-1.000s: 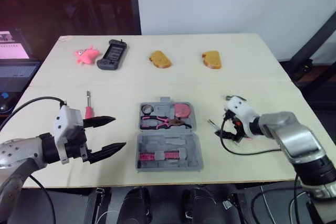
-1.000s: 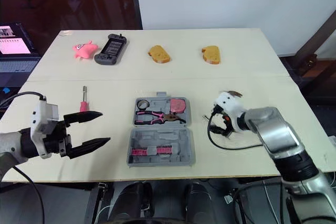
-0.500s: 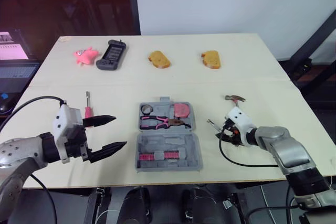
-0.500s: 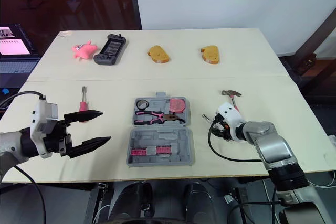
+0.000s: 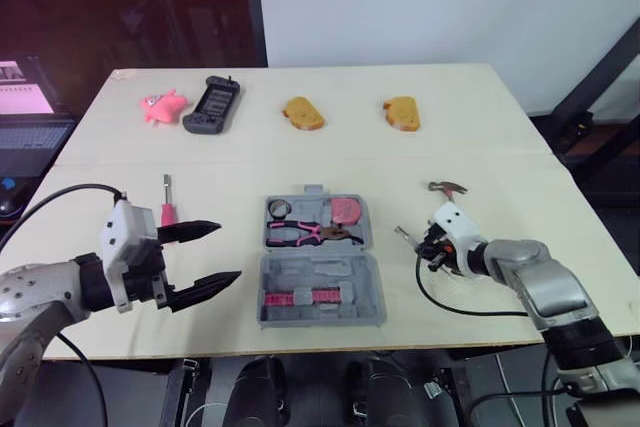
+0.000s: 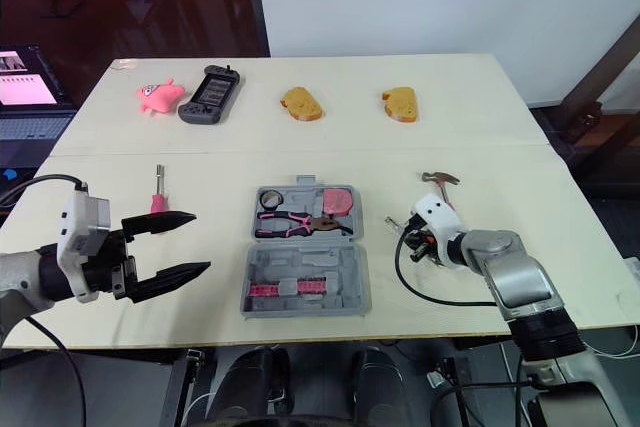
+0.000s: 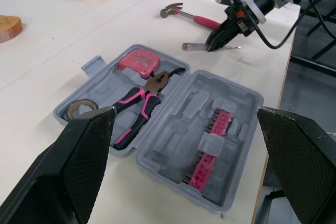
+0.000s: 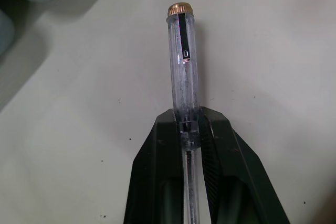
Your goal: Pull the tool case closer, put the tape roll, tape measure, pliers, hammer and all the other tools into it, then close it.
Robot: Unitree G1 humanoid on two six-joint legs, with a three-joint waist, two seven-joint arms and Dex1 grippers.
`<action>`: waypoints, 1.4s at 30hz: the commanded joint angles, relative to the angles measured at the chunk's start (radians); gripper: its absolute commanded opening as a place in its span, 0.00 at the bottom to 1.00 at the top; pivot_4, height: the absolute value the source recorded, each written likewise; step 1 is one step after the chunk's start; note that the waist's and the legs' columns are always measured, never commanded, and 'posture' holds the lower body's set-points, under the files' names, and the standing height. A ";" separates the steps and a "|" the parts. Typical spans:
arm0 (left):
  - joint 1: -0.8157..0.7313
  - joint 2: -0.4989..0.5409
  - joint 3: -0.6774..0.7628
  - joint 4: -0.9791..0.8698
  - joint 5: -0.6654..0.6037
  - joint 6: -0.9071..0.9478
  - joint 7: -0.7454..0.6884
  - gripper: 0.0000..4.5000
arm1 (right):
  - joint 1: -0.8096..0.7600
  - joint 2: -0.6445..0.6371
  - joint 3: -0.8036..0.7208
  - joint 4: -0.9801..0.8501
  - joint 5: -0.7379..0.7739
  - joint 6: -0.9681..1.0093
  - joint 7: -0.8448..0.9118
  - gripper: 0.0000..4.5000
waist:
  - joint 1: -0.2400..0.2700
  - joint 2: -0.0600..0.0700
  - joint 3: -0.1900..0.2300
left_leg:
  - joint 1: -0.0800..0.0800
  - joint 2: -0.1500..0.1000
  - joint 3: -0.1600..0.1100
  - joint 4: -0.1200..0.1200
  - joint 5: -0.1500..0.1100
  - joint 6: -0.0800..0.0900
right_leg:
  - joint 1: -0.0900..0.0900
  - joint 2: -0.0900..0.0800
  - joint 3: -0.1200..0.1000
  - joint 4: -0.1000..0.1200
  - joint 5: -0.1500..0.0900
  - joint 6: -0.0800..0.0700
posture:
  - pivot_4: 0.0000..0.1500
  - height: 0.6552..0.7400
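The clear test screwdriver [image 8: 182, 61] passes between the fingers of my right hand [image 8: 188, 118] and is cut off by the picture's edge, tip included. From the head views, that hand hides most of the hammer [image 6: 440, 179] handle. Pink pieces [image 5: 300, 297] in the tool case [image 5: 345, 269] include a tape measure and bit holders. The laptop [image 5: 25, 122] is cropped.

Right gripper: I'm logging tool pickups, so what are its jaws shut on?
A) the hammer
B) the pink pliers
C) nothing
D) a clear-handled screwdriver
D: the right wrist view shows the right gripper clamped on the clear-handled screwdriver with a brass cap, while the hammer lies on the table and the pliers sit in the tool case.
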 commanded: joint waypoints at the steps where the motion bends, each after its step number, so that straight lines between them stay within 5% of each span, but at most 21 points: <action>1: -0.003 0.013 0.022 -0.016 -0.001 -0.018 -0.011 1.00 | -0.006 0.004 -0.006 -0.016 0.005 0.019 -0.005 0.01 | 0.001 0.000 0.000 | 0.000 0.000 0.000 0.000 0.000 0.000 | 0.000 0.000 0.000 0.000 0.000 0.000 | 1.00 0.75; 10: 0.038 0.016 0.047 0.005 0.022 -0.042 -0.045 1.00 | -0.214 -0.082 0.071 -0.150 0.026 0.154 0.110 0.01 | -0.006 0.002 0.001 | 0.000 0.000 0.000 0.000 0.000 0.000 | -0.002 0.000 0.000 0.000 0.000 0.000 | 1.00 0.75; 15: 0.078 0.025 0.059 0.039 0.067 -0.081 -0.078 1.00 | -0.418 -0.194 0.348 -0.249 -0.049 0.269 0.257 0.01 | -0.002 0.002 0.001 | 0.000 0.001 0.000 -0.001 0.000 0.000 | -0.002 0.000 0.000 0.000 0.000 0.000 | 1.00 0.75; 22: 0.187 -0.003 0.118 0.063 0.120 -0.156 -0.116 1.00 | -0.775 -0.151 0.674 -0.263 -0.022 0.383 0.518 0.01 | -0.007 0.003 0.002 | -0.002 0.001 0.000 -0.001 0.000 0.000 | -0.006 -0.001 0.001 0.000 0.000 -0.002 | 1.00 0.75; 33: 0.333 -0.078 0.139 0.048 0.175 -0.252 -0.110 1.00 | -0.988 0.169 0.861 -0.110 -0.003 0.567 0.491 0.01 | -0.002 0.002 0.001 | -0.003 0.001 0.001 0.000 0.000 0.000 | -0.010 -0.002 0.001 0.001 0.001 -0.003 | 1.00 0.75; 42: 0.347 -0.079 0.142 0.048 0.178 -0.254 -0.095 1.00 | -0.985 0.313 0.926 0.016 -0.017 0.508 0.400 0.01 | -0.008 0.002 0.001 | -0.003 0.001 0.001 0.000 0.000 0.000 | -0.010 -0.001 0.000 0.002 0.001 -0.003 | 1.00 0.75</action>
